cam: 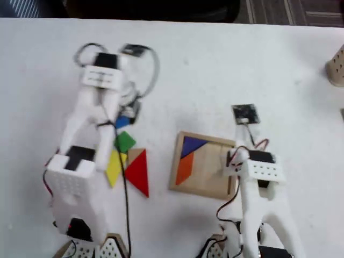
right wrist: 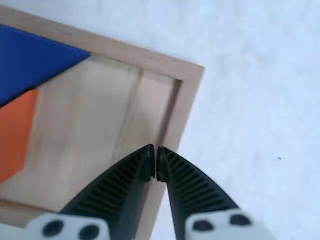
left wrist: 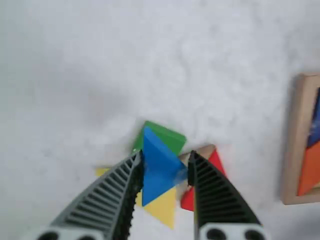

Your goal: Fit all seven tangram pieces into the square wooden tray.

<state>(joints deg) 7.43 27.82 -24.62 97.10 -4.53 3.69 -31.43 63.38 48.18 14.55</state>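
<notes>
- So, the left claw [left wrist: 165, 160] is clamped on a light blue triangle [left wrist: 159, 170], one finger on each side of it. From the high view that triangle [cam: 122, 122] sits right at the tip of the left arm.
- Right by it on the white table [cam: 242, 64] there's a little cluster of loose pieces: a green piece [cam: 125, 142], a yellow piece [cam: 114, 166] and a red triangle [cam: 138, 171]. Yellow and red are touching each other, and green sits at their far end.
- In the left wrist view the held triangle covers part of the green piece [left wrist: 165, 137] and the yellow piece [left wrist: 162, 207], with the red triangle [left wrist: 216, 162] peeking out behind one finger.
- The square wooden tray [cam: 174, 161] lies flat between the two arms, apart from the loose cluster.
- Two pieces are already in it: a dark blue triangle [cam: 192, 145] and an orange piece [cam: 184, 166], touching each other, on the side of the tray closer to the left arm. The rest of the tray floor is bare wood.
- The right claw [right wrist: 154, 160] has its fingers pressed together with nothing between them, and it's right above the tray [right wrist: 187, 95] rim near one corner, on the side away from the dark blue triangle [right wrist: 35, 60] and orange piece [right wrist: 15, 130].
</notes>
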